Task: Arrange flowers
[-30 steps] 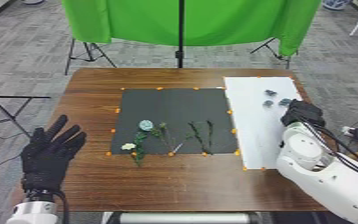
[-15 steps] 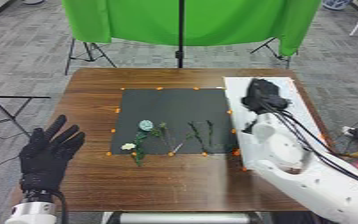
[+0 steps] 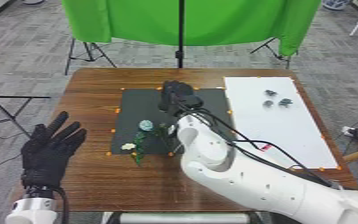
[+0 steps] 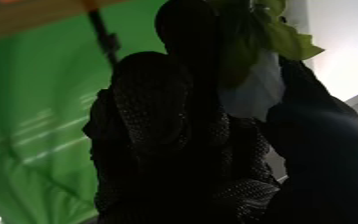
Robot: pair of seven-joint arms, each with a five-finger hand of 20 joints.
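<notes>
Wood with a brown, streaky grain forms the surface (image 3: pixel 113 190), on which a dark, flat, rectangular mat (image 3: pixel 140 107) is laid. To the left of the mat's near part, the left hand (image 3: pixel 47 155) is held in black fabric, its fingers straight and spread. At the mat's near left corner, a small white flower (image 3: pixel 128 146) with ruffled petals is placed beside a green, leafy stem (image 3: pixel 140 145). Just beyond them on the mat, a rounded, pale-blue flower head (image 3: pixel 146 125) can be seen. Over the mat's far part, the right hand (image 3: pixel 176 97) is positioned. In the wrist view, a flower (image 4: pixel 253 90) with a smooth, pale head and broad, yellow-green leaves is pinched between the fingers and thumb of the right hand (image 4: pixel 202 150), whose glove is coarsely meshed. Right of the mat, three small, clustered, blue-grey blooms (image 3: pixel 285 102) are set on a smooth white sheet (image 3: pixel 251 110). Beyond the mat, a green cloth (image 3: pixel 131 25) is hung in soft folds.
</notes>
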